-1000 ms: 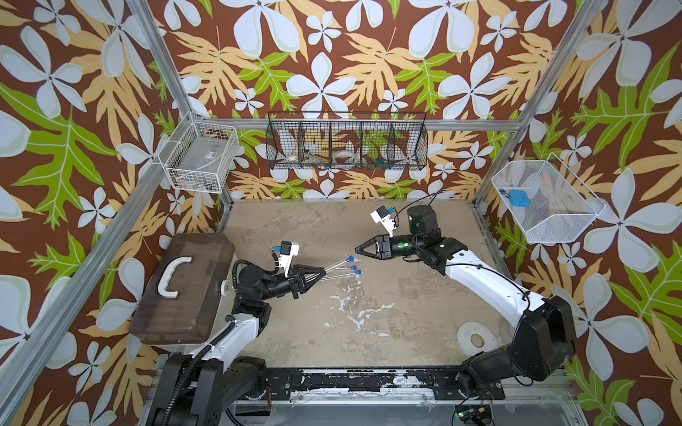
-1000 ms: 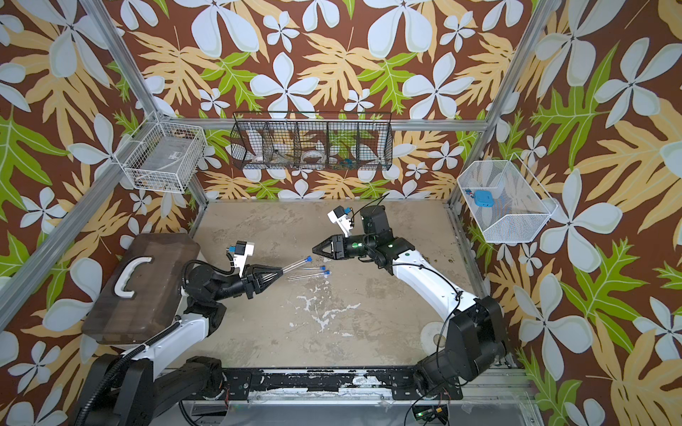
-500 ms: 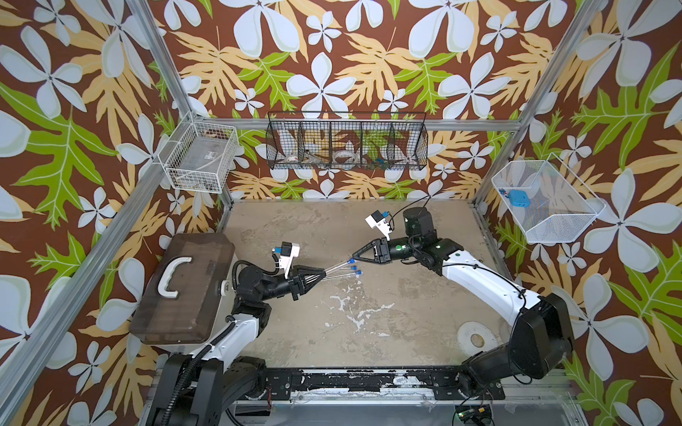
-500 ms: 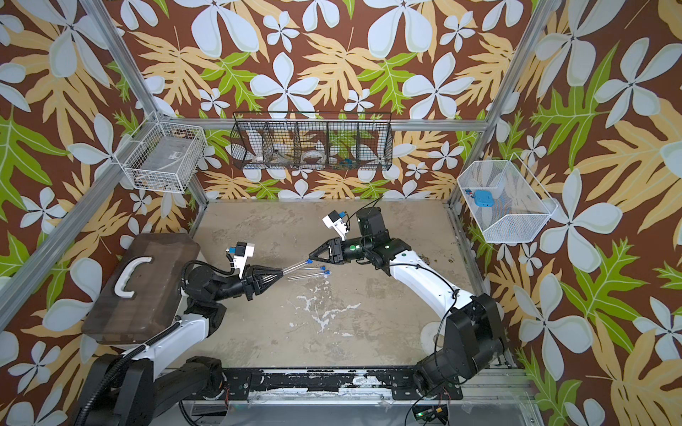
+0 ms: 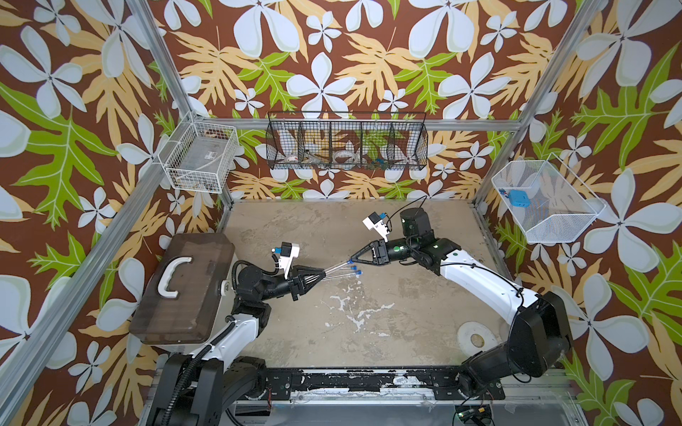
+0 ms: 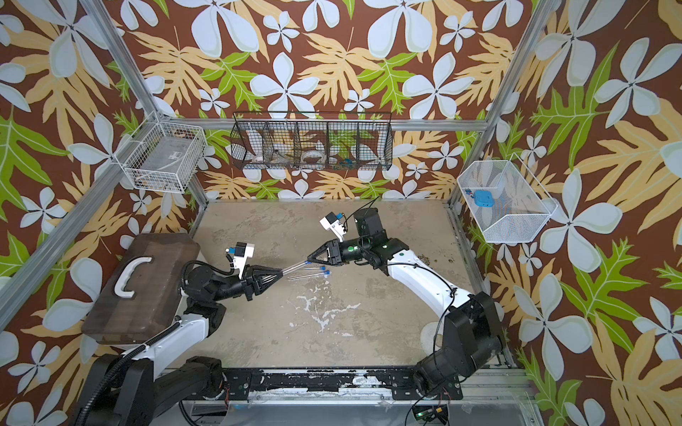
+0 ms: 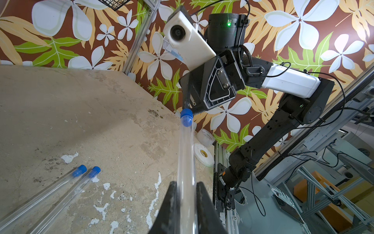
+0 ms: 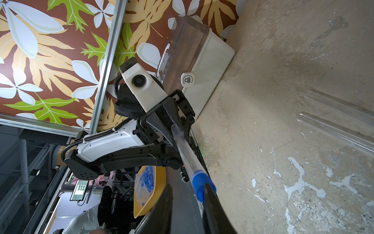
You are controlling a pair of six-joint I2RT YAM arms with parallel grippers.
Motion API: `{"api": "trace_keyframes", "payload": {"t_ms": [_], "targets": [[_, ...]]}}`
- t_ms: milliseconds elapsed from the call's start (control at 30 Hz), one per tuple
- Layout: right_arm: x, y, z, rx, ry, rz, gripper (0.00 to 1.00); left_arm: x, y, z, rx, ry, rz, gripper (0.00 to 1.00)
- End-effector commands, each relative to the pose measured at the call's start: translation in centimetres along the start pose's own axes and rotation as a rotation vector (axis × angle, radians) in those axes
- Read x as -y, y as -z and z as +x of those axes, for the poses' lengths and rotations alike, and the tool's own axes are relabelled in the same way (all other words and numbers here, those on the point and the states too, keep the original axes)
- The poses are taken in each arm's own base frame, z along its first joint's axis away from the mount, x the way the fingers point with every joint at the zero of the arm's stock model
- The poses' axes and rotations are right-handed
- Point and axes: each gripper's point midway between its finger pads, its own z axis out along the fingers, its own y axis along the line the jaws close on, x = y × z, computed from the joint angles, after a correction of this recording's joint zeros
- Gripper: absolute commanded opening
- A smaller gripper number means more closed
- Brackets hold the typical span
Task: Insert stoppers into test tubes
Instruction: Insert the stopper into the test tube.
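While in left tool [image 7: 186, 184], tube [image 7: 185, 154] well inside table [image 5: 406, 317] edges.

**Bimanual pose.** The left arm [image 5: 240, 332] is standing at the near left with its wrist pointing right and slightly far. The left gripper [image 5: 324, 273] is clamping a test tube [image 7: 185, 162] between both fingers [image 7: 172, 208]. The right arm [image 5: 479, 280] is lying bent from the near right toward the centre, with its wrist pointing left. The right gripper [image 5: 352, 257] is facing the left one along the tube. Its jaws are standing apart at the stopper [image 8: 200, 180], with one finger [image 8: 214, 212] lying against it.
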Motion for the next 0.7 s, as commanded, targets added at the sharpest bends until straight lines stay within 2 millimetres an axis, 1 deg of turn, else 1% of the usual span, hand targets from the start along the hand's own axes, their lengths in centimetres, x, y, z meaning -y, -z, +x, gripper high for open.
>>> {"api": "trace_keyframes", "payload": {"t_ms": [0,133,300,667], "targets": [[-0.4,-0.1,0.3,-0.017,0.024,-0.019,0.26,0.5,0.0,-0.4,0.008,-0.033,0.018,0.0],[-0.4,-0.1,0.7,-0.032,0.017,-0.027,0.21,0.5,0.0,-0.3,0.007,-0.031,0.018,0.0],[-0.6,-0.1,0.9,-0.047,0.02,-0.042,0.17,0.5,0.0,-0.2,0.003,-0.034,0.02,0.0],[-0.8,-0.4,1.4,-0.076,0.019,-0.075,0.1,0.8,-0.3,-0.9,0.02,-0.032,0.032,0.0]]}}
